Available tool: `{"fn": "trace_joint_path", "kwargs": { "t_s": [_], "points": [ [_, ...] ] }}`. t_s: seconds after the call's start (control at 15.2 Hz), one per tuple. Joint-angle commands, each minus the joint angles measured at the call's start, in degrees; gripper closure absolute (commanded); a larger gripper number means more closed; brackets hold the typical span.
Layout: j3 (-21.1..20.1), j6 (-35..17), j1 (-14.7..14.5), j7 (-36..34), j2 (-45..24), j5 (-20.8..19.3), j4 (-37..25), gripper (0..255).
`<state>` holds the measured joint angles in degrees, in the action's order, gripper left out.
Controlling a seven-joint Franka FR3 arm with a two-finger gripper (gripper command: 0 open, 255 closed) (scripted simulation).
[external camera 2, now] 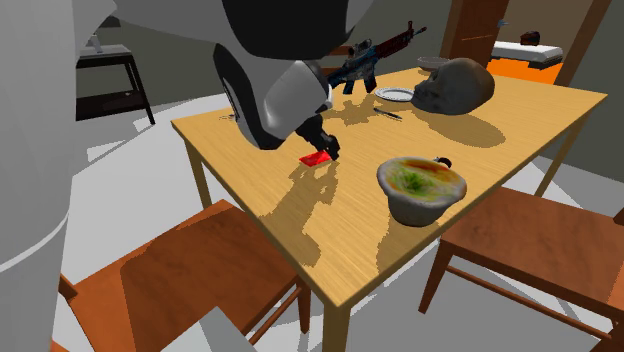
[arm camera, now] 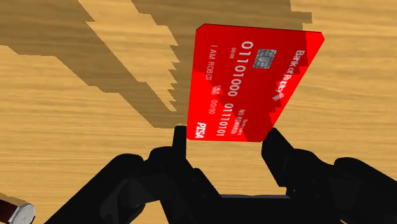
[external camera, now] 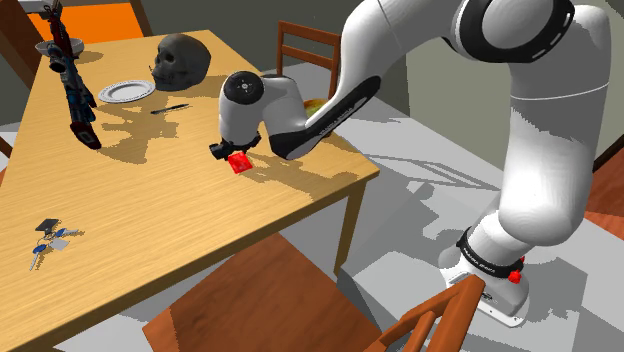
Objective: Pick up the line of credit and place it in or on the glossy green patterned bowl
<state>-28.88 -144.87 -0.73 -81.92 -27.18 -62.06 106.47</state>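
Observation:
The red credit card (arm camera: 248, 83) carries white numbers and a chip. My gripper (arm camera: 228, 137) is shut on its near edge, one black finger on each side. In the shoulder view the card (external camera: 238, 162) hangs tilted just over the wooden table (external camera: 150, 220) near its right edge, under the gripper (external camera: 232, 152). In the second exterior view the card (external camera 2: 317, 158) sits below the gripper (external camera 2: 322, 150), with its shadow on the wood. The grey bowl with a green patterned inside (external camera 2: 420, 185) stands on the table to the right of the card, near the table's front edge.
A dark skull (external camera: 180, 58), a white plate (external camera: 126, 91), a pen (external camera: 170, 108) and a toy rifle (external camera: 75, 90) lie at the far side of the table. Keys (external camera: 48, 240) rest near the shoulder view's left. Wooden chairs (external camera: 260, 300) stand around the table.

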Motion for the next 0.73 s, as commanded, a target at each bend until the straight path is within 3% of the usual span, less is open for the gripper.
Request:
{"fn": "trace_joint_path", "kwargs": {
  "t_s": [0.0, 0.66],
  "points": [
    [-0.5, 0.5, 0.4, 1.0, 0.7, 1.1, 0.3, 255],
    [-3.6, 3.7, 2.7, 7.4, 5.1, 7.9, -0.4, 255]
  ]
}}
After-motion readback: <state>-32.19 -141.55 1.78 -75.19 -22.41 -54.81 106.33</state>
